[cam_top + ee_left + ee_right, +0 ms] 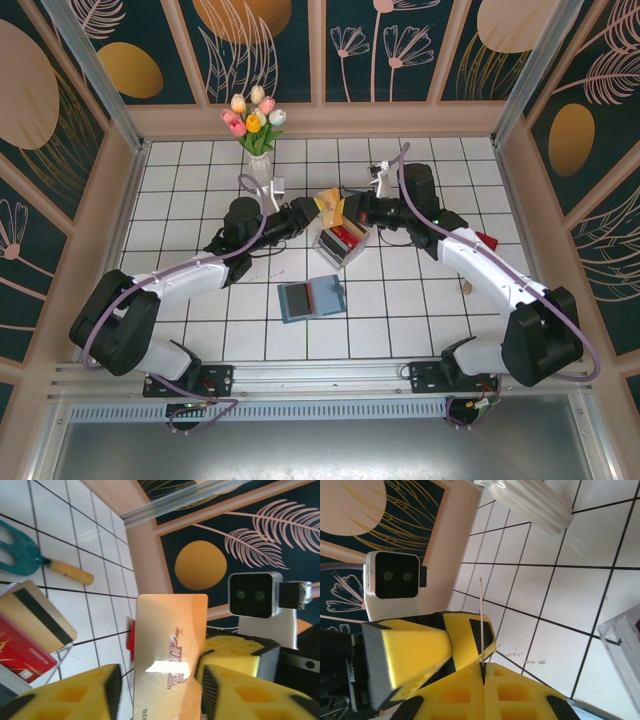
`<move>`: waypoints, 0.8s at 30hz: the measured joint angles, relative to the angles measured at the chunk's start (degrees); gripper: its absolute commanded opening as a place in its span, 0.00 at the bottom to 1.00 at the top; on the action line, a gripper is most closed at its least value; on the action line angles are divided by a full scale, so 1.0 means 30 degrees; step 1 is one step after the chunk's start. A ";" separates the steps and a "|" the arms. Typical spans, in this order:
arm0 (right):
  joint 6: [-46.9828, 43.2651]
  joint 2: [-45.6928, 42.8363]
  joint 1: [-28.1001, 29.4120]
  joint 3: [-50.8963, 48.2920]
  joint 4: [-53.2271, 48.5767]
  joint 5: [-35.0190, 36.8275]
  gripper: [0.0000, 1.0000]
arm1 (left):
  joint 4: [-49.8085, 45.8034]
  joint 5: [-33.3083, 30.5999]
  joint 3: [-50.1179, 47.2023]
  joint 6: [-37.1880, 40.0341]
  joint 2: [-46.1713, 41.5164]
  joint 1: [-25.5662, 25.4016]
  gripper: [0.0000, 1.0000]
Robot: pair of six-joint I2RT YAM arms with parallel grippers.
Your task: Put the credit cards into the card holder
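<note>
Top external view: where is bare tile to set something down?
Bare: tiles left of the white vase of tulips, and the near row below the open teal wallet. Crowded: centre, around the clear plastic tray.

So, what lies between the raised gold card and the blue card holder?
In the top view, the clear tray holding red and yellow cards lies between the gold card and the card holder.

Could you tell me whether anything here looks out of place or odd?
One gold card hangs in mid-air, pinched by the right gripper while standing between the left gripper's fingers, so both arms crowd it. A teal garden fork with a wooden handle lies on the tiles, unrelated to cards.
</note>
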 measured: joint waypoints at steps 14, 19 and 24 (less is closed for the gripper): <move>0.0255 0.0182 -0.0452 -0.0823 -0.0022 0.0095 0.32 | 0.0270 0.0211 -0.0619 -0.0568 -0.0393 0.0015 0.02; -0.0313 0.0073 -0.0102 -0.2703 -0.0743 0.1727 0.35 | -0.2113 -0.1392 -0.2565 -0.0248 -0.2426 0.0007 0.01; -0.0386 -0.0678 0.1392 -0.5719 -0.1020 0.3650 0.37 | -0.4962 -0.4575 -0.5231 -0.0022 -0.4619 -0.1603 0.00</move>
